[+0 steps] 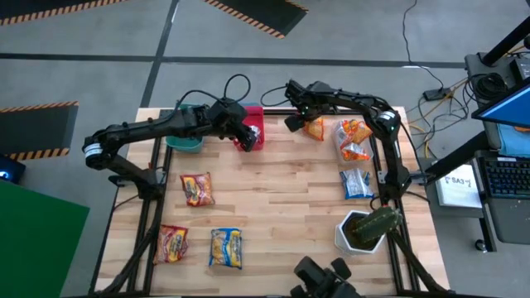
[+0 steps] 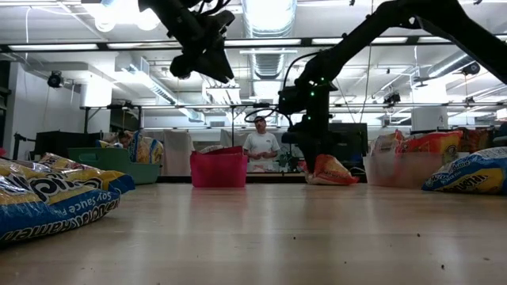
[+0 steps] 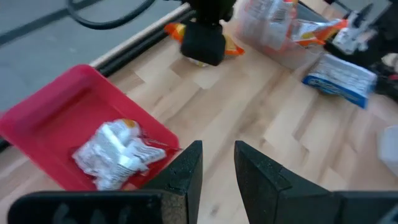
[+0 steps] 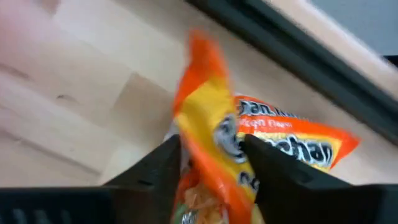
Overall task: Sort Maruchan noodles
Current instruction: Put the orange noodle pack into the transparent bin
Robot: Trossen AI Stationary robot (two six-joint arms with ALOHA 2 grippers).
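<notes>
While the right gripper [image 4: 208, 165] closes its fingers on an orange plastic Maruchan noodle packet [image 1: 315, 128] just beside the pink plastic bin [image 1: 255, 124] at the far table edge, the left gripper [image 3: 217, 168] hovers above that bin, fingers slightly parted and empty. Three packets [image 1: 198, 189] lie on open wood near-left of the bin. One reads "Soy Sauce" [image 2: 55, 198].
</notes>
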